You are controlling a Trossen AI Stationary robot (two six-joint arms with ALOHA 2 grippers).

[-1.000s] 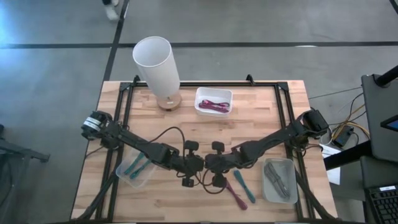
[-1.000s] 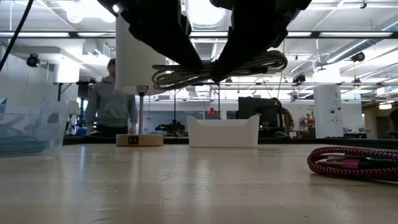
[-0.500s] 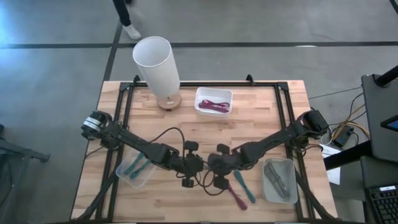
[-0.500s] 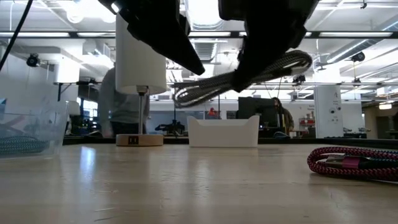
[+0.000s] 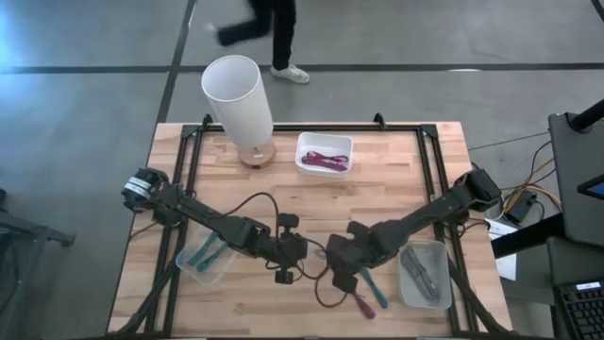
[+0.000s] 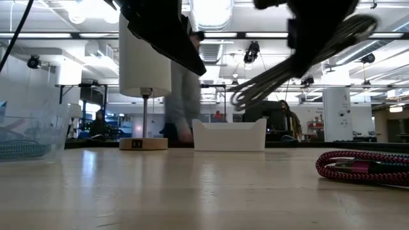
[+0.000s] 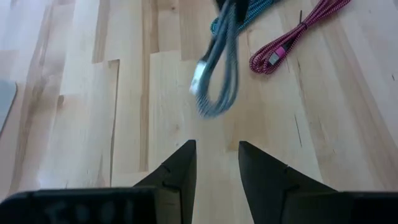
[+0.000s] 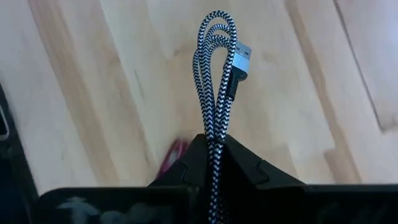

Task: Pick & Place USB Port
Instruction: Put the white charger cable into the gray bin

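Partly, right gripper (image 8: 214, 146) hides cable (image 8: 217, 68).

Right pincer (image 8: 214, 149) clamped, left pincer (image 7: 216, 163) parted

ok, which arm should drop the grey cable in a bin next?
Right. Its tool is shut on the cable, lifted clear of the table, near the grey bin. The left tool is open, holding nothing.
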